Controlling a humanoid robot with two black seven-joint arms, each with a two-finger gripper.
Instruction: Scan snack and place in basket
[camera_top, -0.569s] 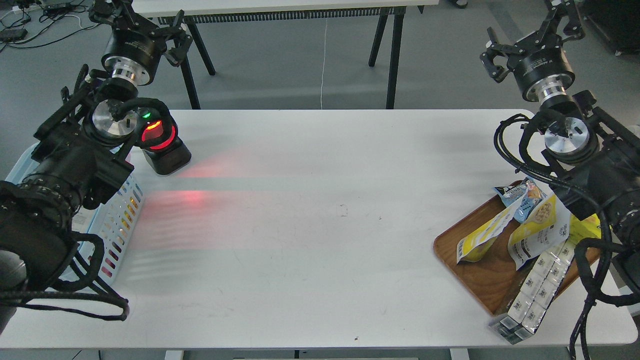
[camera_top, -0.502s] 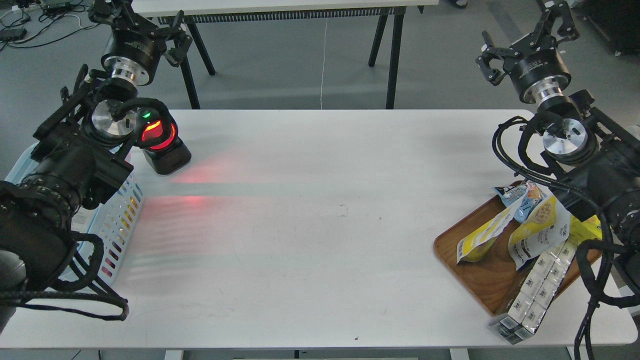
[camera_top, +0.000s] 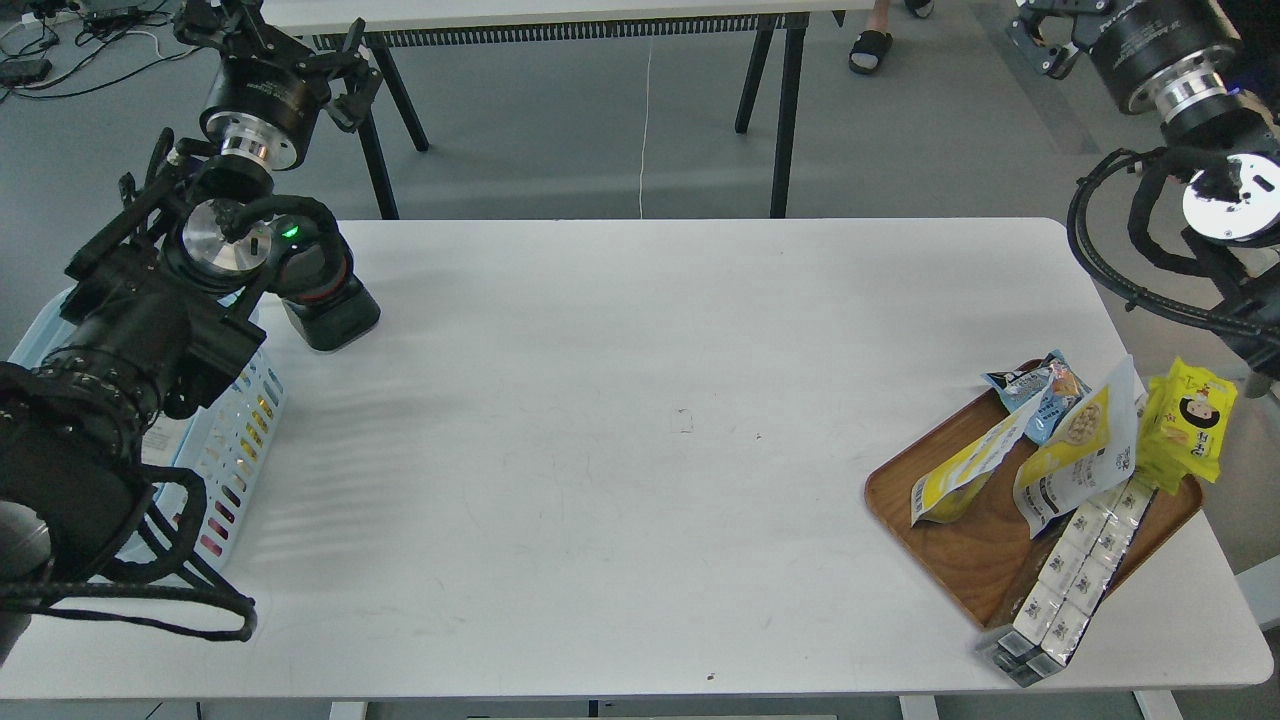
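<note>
The snack (camera_top: 1082, 447), a white-grey pouch with a yellow panel and a round picture, leans upright on the brown wooden tray (camera_top: 955, 545) at the right. The light-blue basket (camera_top: 240, 430) stands at the table's left edge, mostly hidden under my left arm. My left gripper (camera_top: 280, 45) is high at the far left, beyond the table's back edge, with its fingers spread and nothing in them. My right gripper (camera_top: 1045, 30) is at the top right corner, far above the tray and cut off by the frame's edge.
A black scanner (camera_top: 322, 300) with a green light stands at the back left, beside the basket. The tray also holds a second yellow-white pouch (camera_top: 960, 475), a small light-blue packet (camera_top: 1035, 385), a bright yellow cartoon packet (camera_top: 1190, 425) and a long white box pack (camera_top: 1075, 560) overhanging the tray.
</note>
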